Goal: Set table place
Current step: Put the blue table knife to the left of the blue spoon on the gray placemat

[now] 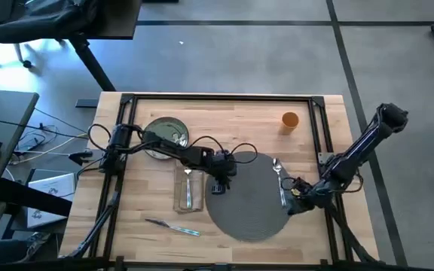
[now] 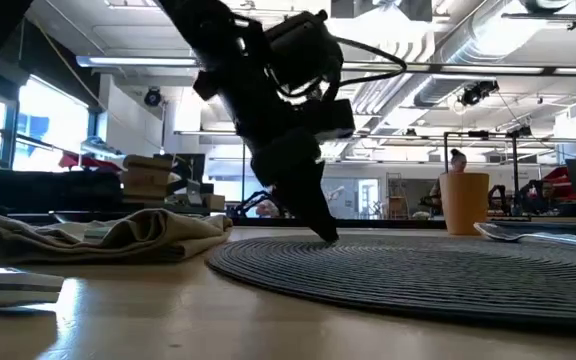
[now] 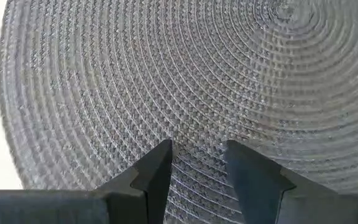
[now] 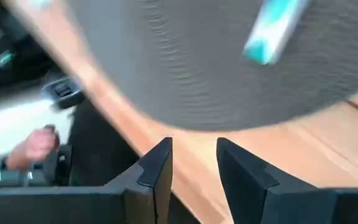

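Where left claw (image 1: 218,187): mat (image 1: 251,197) underneath

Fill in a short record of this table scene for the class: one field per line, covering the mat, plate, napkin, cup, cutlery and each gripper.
mat: round grey woven mat, right of table centre
plate: green plate, back left, off the mat
napkin: beige napkin, left of the mat, a utensil lying on it
cup: orange cup, back right
cutlery: one piece near the front edge; another on the mat's right side
left gripper: open, tips at the mat's left edge
right gripper: open, at the mat's right edge
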